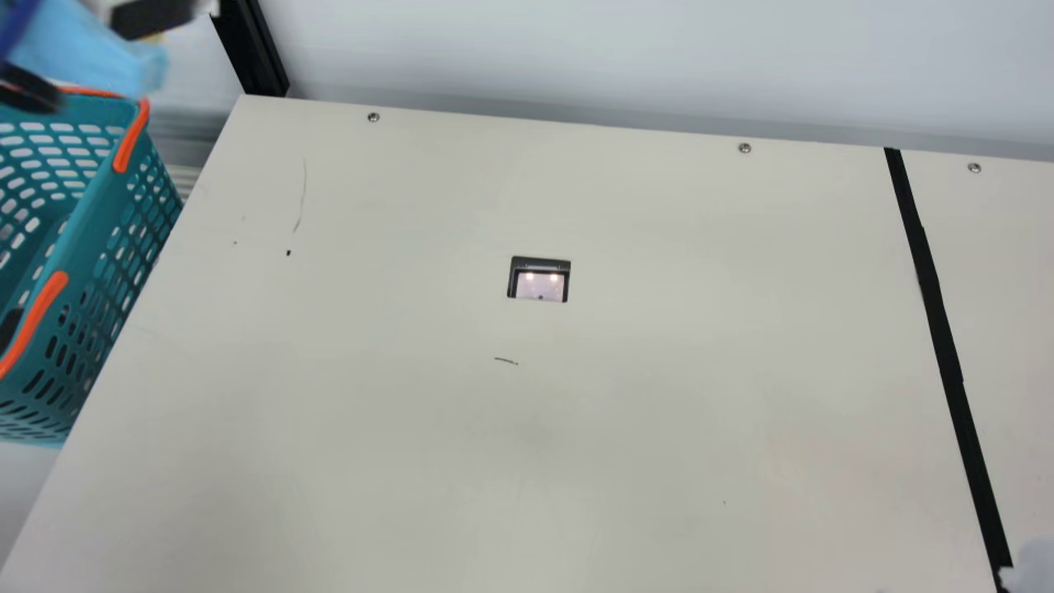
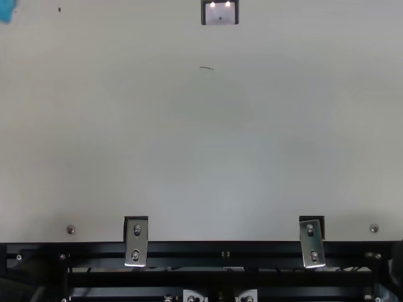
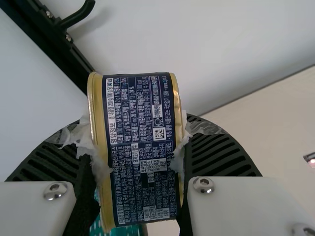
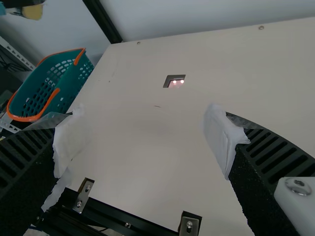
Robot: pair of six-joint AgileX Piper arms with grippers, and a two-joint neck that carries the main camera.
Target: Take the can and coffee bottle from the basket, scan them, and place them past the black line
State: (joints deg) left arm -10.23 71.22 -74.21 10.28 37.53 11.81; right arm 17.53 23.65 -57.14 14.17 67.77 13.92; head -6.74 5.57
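The can [image 3: 140, 147] was held at the main view's upper left by the left gripper [image 1: 90, 53].
It was pinched by its gold-rimmed ends, the jaws parted just enough to span them, above the basket [image 1: 123, 210] in the picture. At the lower right, only partly shown, the right gripper [image 1: 1031, 567] was spread wide, with nothing held between its fingers [image 4: 224, 140].

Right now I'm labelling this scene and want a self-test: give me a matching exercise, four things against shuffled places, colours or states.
1. can
2. basket
3. black line
4. right gripper

A. open
B. teal and orange
C. in the left gripper
D. on the table, at the main view's right

Pairs: 1-C; 2-B; 3-D; 4-A
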